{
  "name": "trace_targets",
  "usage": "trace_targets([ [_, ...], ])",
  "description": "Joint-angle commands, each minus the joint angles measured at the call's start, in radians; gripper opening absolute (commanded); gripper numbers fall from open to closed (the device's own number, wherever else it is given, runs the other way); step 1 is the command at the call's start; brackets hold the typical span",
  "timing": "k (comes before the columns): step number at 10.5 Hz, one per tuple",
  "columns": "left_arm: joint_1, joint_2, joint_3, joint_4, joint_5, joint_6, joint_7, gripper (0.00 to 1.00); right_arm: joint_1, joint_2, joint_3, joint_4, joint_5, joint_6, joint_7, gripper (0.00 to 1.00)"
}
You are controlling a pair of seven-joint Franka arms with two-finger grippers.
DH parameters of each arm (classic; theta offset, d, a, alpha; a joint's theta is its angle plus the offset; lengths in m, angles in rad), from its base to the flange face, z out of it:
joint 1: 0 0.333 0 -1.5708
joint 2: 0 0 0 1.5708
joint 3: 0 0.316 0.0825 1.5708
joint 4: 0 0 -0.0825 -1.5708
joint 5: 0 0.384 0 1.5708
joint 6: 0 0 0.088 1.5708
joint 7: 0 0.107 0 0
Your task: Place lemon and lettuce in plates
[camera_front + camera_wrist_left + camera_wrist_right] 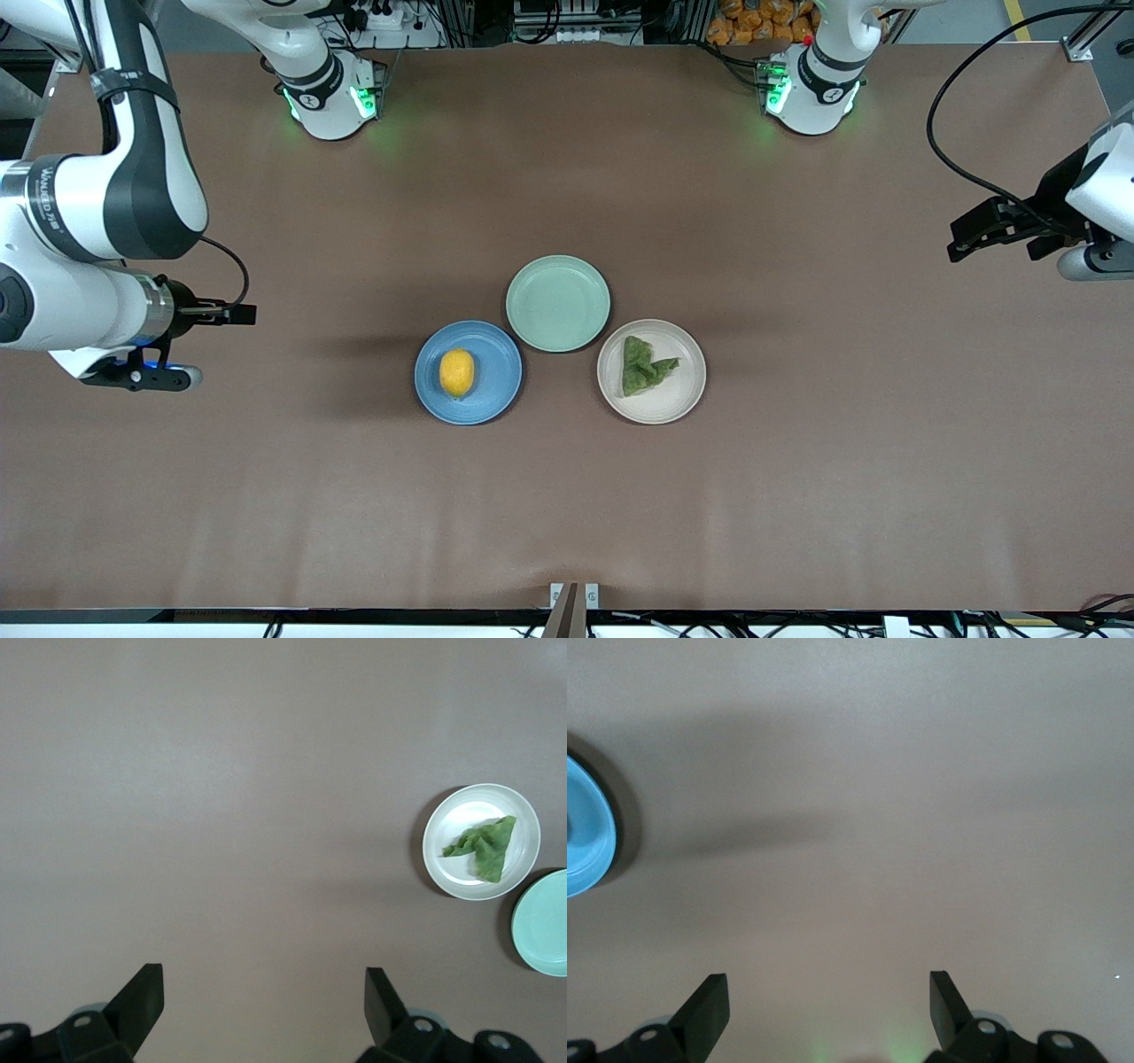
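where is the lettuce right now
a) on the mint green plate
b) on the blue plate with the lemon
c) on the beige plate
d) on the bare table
c: the lettuce lies on the beige plate, while the lemon sits alone on the blue plate.

Plates, round and shallow-rimmed — three: one blue plate (469, 372), one beige-white plate (651, 371), one pale mint-green plate (558, 303) at 12 o'clock above the gap between them.

Fruit — one small oval yellow lemon (457, 372).

Greens — one dark green ruffled lettuce piece (644, 365).
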Motion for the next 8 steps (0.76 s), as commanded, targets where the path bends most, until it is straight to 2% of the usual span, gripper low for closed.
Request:
trace_targets([
  [1, -0.010, 0.002, 0.004, 0.041, 0.039, -0.066, 0.023, 1.00, -0.030, -0.104, 0.015, -0.094, -0.006, 0.026, -0.003, 1.00],
  [3, -0.008, 0.004, -0.002, 0.042, 0.035, -0.076, 0.021, 1.00, -0.051, -0.217, 0.015, -0.235, -0.005, 0.133, 0.000, 1.00],
  [6, 0.004, 0.007, 0.008, 0.041, 0.030, -0.074, 0.027, 1.00, -0.085, -0.276, 0.015, -0.257, -0.005, 0.147, -0.001, 1.00],
  [8, 0.007, 0.007, 0.010, 0.041, 0.028, -0.076, 0.029, 1.00, -0.103, -0.352, 0.014, -0.284, -0.005, 0.192, -0.003, 1.00],
])
